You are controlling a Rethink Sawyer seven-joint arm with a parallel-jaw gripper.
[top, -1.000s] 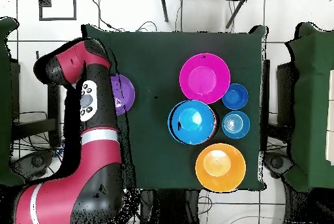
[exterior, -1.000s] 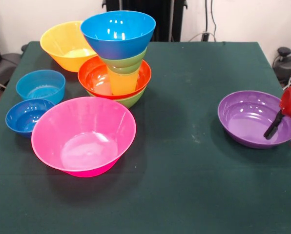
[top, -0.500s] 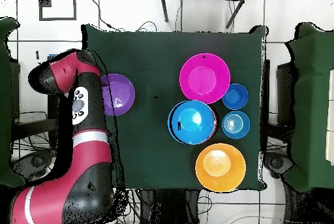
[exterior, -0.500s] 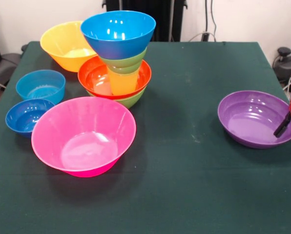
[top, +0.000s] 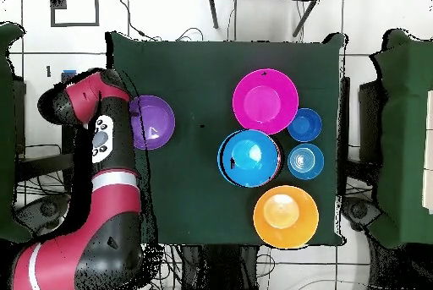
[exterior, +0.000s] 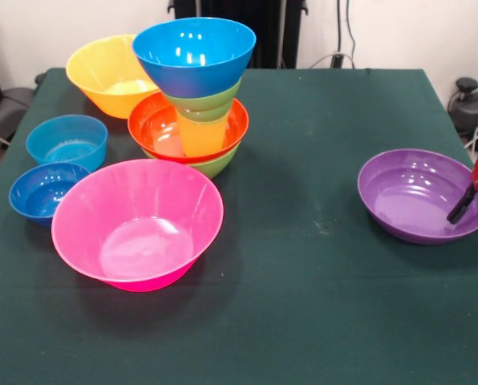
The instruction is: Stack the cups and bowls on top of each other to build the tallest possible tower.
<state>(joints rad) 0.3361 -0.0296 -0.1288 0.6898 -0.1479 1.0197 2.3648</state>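
At the table's edge, jaws, state unclear, overlap the purple bowl (exterior: pixel 415 195) rim.

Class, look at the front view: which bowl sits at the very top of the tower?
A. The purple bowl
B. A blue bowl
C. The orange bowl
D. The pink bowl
B. A blue bowl crowns the tower, resting on a green bowl, while the purple bowl, pink bowl and orange bowl sit apart on the table.

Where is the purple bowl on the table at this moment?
In the front view the purple bowl sits alone at the table's right side, far from the tower; the end effector reaches over its right rim.
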